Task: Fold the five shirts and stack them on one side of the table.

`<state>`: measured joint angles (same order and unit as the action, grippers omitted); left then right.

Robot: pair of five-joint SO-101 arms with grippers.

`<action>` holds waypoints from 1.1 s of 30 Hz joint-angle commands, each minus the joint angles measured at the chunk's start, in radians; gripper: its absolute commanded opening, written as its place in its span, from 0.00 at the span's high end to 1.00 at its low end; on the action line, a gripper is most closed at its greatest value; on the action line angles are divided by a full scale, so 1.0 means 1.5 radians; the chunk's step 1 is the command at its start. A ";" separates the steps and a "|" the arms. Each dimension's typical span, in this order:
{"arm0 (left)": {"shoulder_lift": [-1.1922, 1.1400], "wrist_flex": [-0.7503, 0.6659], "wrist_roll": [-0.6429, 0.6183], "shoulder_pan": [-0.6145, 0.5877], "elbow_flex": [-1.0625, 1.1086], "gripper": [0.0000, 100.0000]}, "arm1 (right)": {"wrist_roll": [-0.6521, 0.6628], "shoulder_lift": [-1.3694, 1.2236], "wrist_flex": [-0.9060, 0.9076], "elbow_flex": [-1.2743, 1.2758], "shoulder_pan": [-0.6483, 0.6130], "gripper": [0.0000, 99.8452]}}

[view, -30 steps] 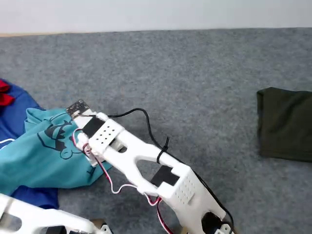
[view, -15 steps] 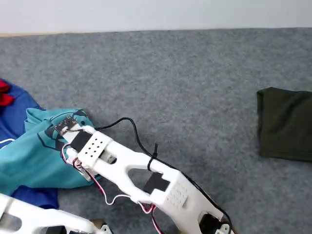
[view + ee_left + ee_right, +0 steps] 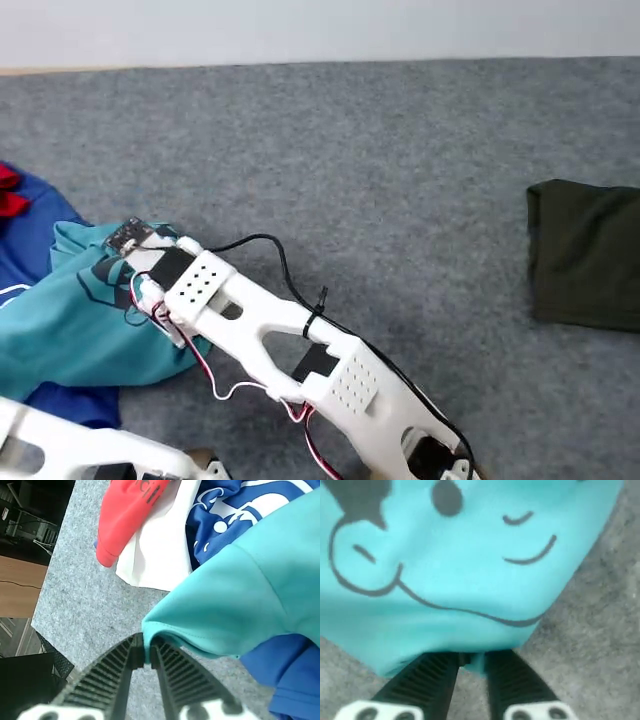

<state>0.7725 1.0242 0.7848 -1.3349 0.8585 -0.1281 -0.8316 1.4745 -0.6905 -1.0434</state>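
A teal shirt [image 3: 75, 310] with a dark cartoon print lies crumpled at the table's left, on top of a blue shirt [image 3: 30, 230]. My right gripper [image 3: 471, 661] is shut on the teal shirt [image 3: 470, 570] at its edge, close above the grey mat. In the high view my right arm [image 3: 270, 325] stretches from the front to that shirt's right side. My left gripper [image 3: 146, 651] is shut on a hem of the teal shirt [image 3: 240, 595]. Beyond it lie a red shirt [image 3: 127, 515], a white shirt [image 3: 160, 545] and the blue shirt [image 3: 240, 505]. A folded dark green shirt [image 3: 585, 255] rests at the right edge.
Grey mat [image 3: 380, 170] covers the table, bare across the middle and back. The left arm's white link [image 3: 70, 445] lies along the front left corner. In the left wrist view the table edge [image 3: 47, 595] drops off to the floor.
My right arm swung left and toward the front over the teal shirt, then edged back slightly. The shirt's right side shifted with it.
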 commanded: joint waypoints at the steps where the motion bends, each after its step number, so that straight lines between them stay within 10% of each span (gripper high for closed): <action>1: 0.014 0.003 0.004 -0.007 -0.009 1.00 | 0.017 0.013 0.027 -0.034 0.010 0.99; 23: 0.014 0.009 -0.017 -0.001 -0.056 1.00 | 0.066 0.144 0.211 -0.274 0.120 0.99; 33: 0.013 0.163 -0.126 0.077 -0.216 1.00 | 0.068 0.326 0.211 -0.196 0.226 0.99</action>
<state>0.7725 1.2144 0.6421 -1.2674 0.6391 -0.0391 -0.4772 1.7507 -0.9912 -0.7518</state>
